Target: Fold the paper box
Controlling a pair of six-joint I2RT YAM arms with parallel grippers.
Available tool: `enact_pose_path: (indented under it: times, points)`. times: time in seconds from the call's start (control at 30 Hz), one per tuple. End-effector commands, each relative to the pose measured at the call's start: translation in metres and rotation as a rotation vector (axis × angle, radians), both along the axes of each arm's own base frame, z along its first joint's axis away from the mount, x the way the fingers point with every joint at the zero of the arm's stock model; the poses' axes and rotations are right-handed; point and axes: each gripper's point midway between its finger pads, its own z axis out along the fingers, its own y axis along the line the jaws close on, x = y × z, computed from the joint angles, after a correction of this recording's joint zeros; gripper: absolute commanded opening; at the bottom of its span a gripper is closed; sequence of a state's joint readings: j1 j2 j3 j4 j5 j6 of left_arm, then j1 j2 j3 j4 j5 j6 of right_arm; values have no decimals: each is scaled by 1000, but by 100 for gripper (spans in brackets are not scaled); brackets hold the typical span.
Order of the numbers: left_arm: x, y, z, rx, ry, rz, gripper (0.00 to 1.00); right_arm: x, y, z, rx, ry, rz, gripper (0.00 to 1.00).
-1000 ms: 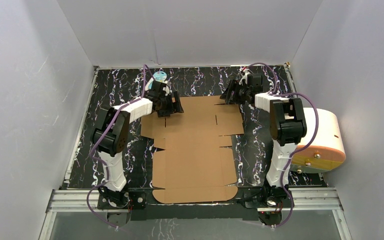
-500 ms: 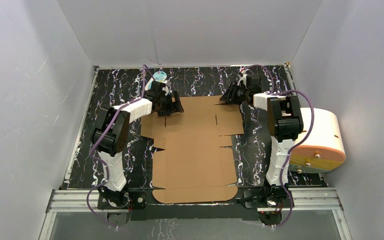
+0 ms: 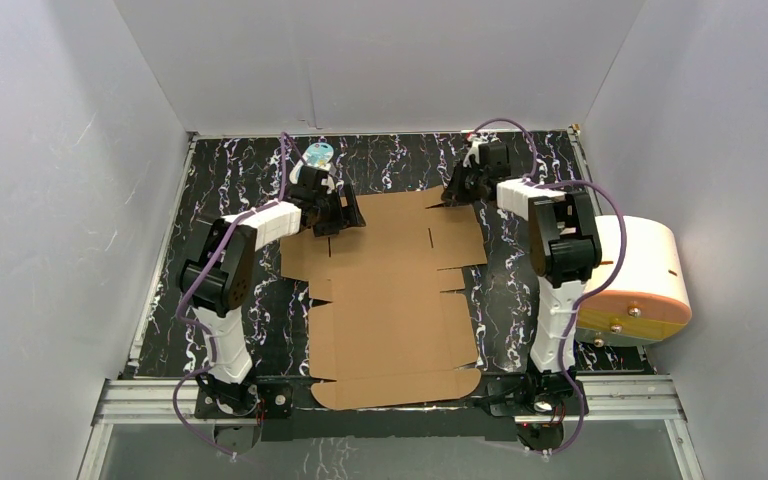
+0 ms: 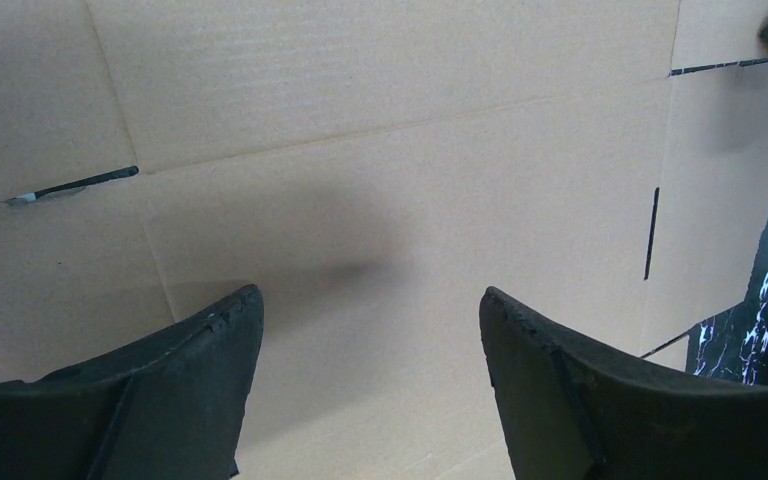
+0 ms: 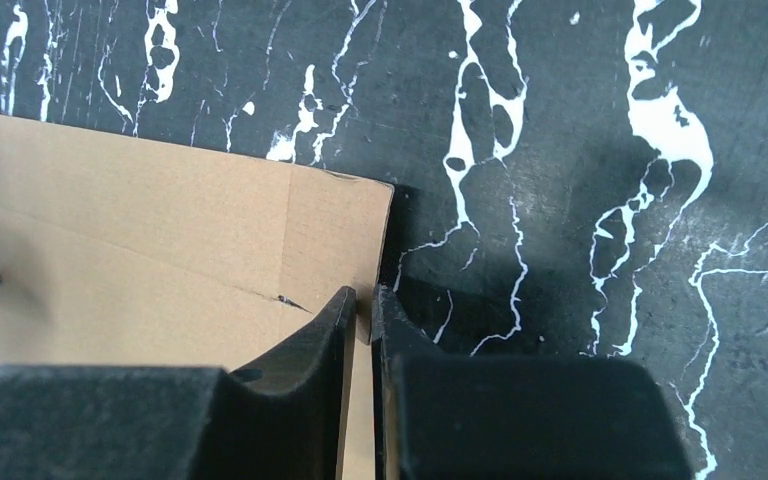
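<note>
The paper box (image 3: pixel 390 290) is a flat brown die-cut cardboard sheet lying on the black marbled table between the arms. My left gripper (image 3: pixel 345 213) hovers over its far left part. In the left wrist view this gripper (image 4: pixel 370 305) is open, with only bare cardboard (image 4: pixel 390 150) below the gap. My right gripper (image 3: pixel 452 192) is at the sheet's far right corner. In the right wrist view this gripper (image 5: pixel 364 300) is shut on the flap's right edge (image 5: pixel 160 250), with a thin strip of cardboard between the two fingers.
A cream cylinder with an orange base (image 3: pixel 632 282) sits just right of the right arm. A small white-and-blue oval item (image 3: pixel 318 153) lies at the far edge behind the left gripper. White walls enclose the table (image 3: pixel 410 160) on three sides.
The right gripper's jaws have closed from wide open onto the far right flap edge, and that arm has edged slightly left. The left gripper stays open and has barely moved.
</note>
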State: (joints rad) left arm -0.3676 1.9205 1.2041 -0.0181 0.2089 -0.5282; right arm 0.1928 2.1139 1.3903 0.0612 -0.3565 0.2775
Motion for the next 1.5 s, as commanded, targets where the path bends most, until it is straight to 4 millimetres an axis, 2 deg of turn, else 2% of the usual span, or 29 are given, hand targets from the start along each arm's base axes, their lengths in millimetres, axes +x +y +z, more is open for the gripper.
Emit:
enact_pose_path:
  times: [0.0,0.13,0.27,0.47,0.77,0.9,1.1,1.3,1.47]
  points:
    - [-21,4,-8,9,65,-1,77,3,27,49,-110,-147,63,18]
    - [-22,4,-8,5,61,5,77,-3,41,51,-205,-167,93,21]
    - [-23,5,-9,2,55,11,77,-8,65,53,-271,-204,143,26]
    - [-23,5,-8,1,53,11,77,-16,92,48,-282,-213,202,34]
    - [-25,6,-11,1,56,13,77,-13,100,41,-288,-212,212,40]
    - [-24,8,-8,10,46,18,77,-11,98,57,-291,-244,208,43]
    - [-22,10,1,14,24,29,77,-21,76,90,-252,-273,175,50]
    - [-18,9,23,-4,-25,29,77,-45,28,100,-259,-245,94,56]
    - [-15,9,43,-9,-63,29,77,-66,-11,88,-299,-188,2,63]
